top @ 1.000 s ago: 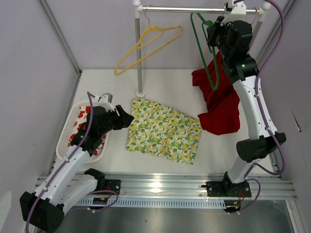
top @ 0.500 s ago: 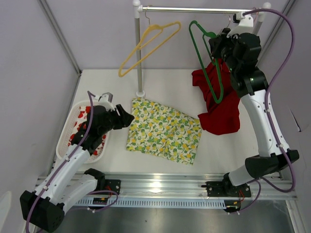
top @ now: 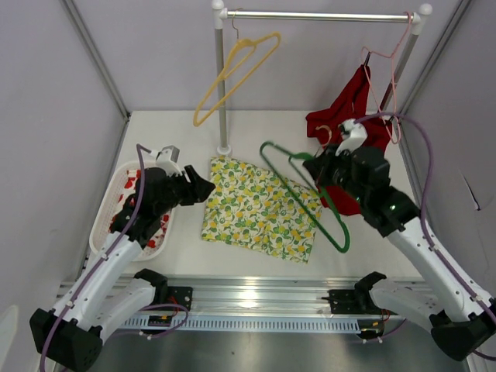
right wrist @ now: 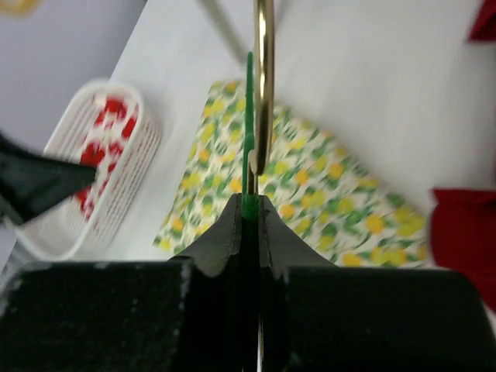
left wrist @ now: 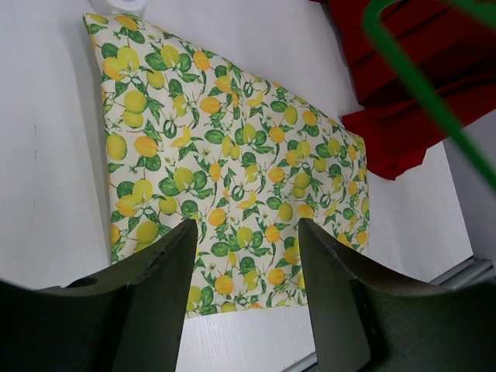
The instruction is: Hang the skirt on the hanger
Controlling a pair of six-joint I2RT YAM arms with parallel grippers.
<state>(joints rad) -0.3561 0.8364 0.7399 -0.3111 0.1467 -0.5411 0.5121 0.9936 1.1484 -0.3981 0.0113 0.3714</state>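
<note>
The skirt (top: 260, 209), white with a lemon and leaf print, lies flat on the table; it also fills the left wrist view (left wrist: 232, 170) and shows blurred in the right wrist view (right wrist: 310, 194). My right gripper (top: 316, 170) is shut on the green hanger (top: 314, 203) and holds it above the skirt's right half; its jaws pinch the green wire (right wrist: 249, 116) edge-on. My left gripper (top: 203, 188) is open and empty, just left of the skirt's left edge, its fingers (left wrist: 155, 271) framing the near hem.
A red garment (top: 349, 132) lies at the back right, partly draped on a pink hanger (top: 391, 74) on the rail (top: 318, 15). A yellow hanger (top: 232, 74) hangs near the rail's post. A white basket (top: 105, 221) with red items stands at the left.
My right arm has taken the green hanger off the rail and swung it down and forward over the skirt. The left arm has barely moved.
</note>
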